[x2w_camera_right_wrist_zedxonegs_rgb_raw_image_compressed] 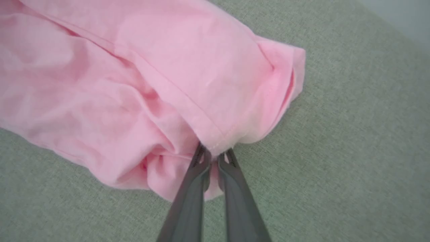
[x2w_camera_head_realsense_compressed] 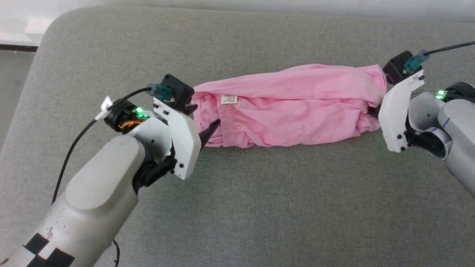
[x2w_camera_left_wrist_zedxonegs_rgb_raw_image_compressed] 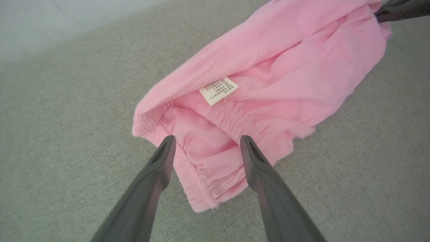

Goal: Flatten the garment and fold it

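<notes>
The garment (x2w_camera_head_realsense_compressed: pixel 293 107) is lying as a crumpled roll across the middle of the grey fabric surface (x2w_camera_head_realsense_compressed: pixel 259 207). Its elastic band (x2w_camera_left_wrist_zedxonegs_rgb_raw_image_compressed: pixel 231 122) and label (x2w_camera_head_realsense_compressed: pixel 229 99) are at the robot's left.

The right gripper (x2w_camera_right_wrist_zedxonegs_rgb_raw_image_compressed: pixel 215 154) is pinching a hemmed edge at the far end, jaws closed on the cloth. The left gripper (x2w_camera_left_wrist_zedxonegs_rgb_raw_image_compressed: pixel 207 139) is holding nothing. Its jaws are standing wide open, straddling the band end.

The step in hand is probably taking the second grip so the two arms can stretch the cloth flat. To do it well, the left jaws should be:

- coming down low over the band's stitched edge;
- biting the sturdy elastic rather than the loose folds behind it;
- taking enough depth that the thin cloth is not slipping out when pulled.

The right grip is looking shallow, right at the hem, so any pull should be gentle and even.
</notes>
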Motion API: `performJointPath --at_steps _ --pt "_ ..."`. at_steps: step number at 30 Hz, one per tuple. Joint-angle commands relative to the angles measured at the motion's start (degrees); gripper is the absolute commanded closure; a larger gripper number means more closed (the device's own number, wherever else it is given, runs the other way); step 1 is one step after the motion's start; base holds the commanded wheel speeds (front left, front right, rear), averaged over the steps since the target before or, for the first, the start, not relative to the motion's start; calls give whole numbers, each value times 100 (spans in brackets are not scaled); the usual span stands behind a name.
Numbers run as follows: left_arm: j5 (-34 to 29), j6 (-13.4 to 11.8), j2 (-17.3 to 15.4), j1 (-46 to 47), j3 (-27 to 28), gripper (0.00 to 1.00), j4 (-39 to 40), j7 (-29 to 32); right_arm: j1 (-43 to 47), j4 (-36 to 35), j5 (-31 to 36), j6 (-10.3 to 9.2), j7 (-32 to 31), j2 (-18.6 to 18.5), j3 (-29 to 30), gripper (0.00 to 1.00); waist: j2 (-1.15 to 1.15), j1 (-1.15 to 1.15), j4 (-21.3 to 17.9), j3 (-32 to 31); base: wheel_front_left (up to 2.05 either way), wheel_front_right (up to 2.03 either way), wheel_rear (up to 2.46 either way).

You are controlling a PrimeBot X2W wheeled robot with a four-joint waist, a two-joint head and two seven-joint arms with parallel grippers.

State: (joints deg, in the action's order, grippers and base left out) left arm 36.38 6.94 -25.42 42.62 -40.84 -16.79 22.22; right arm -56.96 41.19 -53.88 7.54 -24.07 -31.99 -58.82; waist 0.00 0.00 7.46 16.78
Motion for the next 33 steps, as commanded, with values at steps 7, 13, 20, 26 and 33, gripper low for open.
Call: performJointPath --at_steps 7,13,20,26,33 --pt "443 52 14 294 -951 0 -565 616 -289 58 -84 -5 162 165 -300 100 0 0 -274 231 0 0 0" --pt "782 54 -17 387 -1604 0 -993 746 -451 113 -158 -5 268 229 -516 100 0 0 -394 368 0 0 0" --pt "1081 54 -255 571 -2156 100 -821 336 -507 136 -315 -5 487 202 -703 100 0 0 -401 281 0 0 0" --pt "1223 44 -488 500 -1860 100 -700 -741 -268 -136 -513 -5 995 24 -830 100 0 0 -355 -89 0 0 0" --pt "1383 -167 -867 -72 -1630 100 -191 -1329 382 -1090 -683 -5 1695 -693 -925 100 0 0 -387 -600 0 0 0"
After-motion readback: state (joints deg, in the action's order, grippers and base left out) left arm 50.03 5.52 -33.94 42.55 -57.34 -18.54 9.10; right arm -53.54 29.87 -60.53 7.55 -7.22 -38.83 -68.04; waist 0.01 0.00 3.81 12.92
